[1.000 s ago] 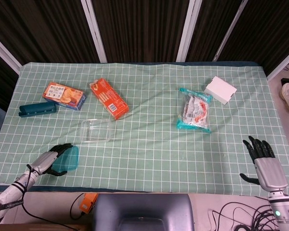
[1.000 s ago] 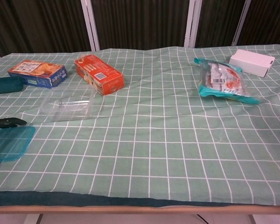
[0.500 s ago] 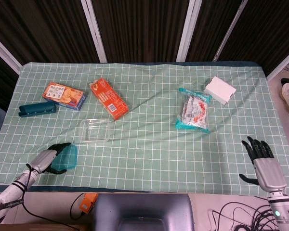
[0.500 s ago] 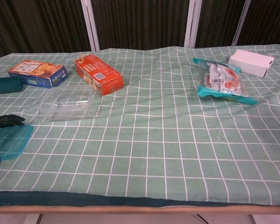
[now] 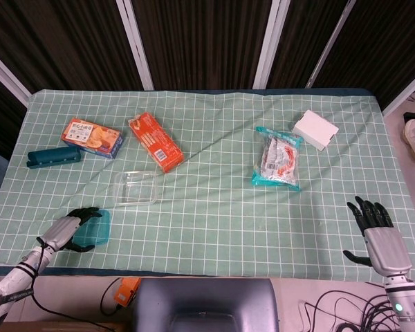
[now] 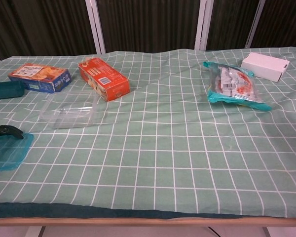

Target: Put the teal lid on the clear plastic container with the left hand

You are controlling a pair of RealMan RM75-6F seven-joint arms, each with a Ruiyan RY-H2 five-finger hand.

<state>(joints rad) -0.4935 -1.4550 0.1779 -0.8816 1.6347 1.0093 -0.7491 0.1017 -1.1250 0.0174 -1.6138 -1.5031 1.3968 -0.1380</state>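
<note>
The teal lid [image 5: 97,229] is gripped at its edge by the left hand [image 5: 69,231]; the clear plastic container [image 5: 137,187] lies at one o'clock, nearby, long axis crosswise.

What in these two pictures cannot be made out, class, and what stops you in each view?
- Left hand, chest view: cut by the left edge; only dark fingers over the teal lid show, so its hold is unclear.
- Right hand: outside the chest view altogether.
- Print on the orange box and snack bag: too small in both views.
- Clear plastic container: transparent, its rim faint in the head view.
</note>
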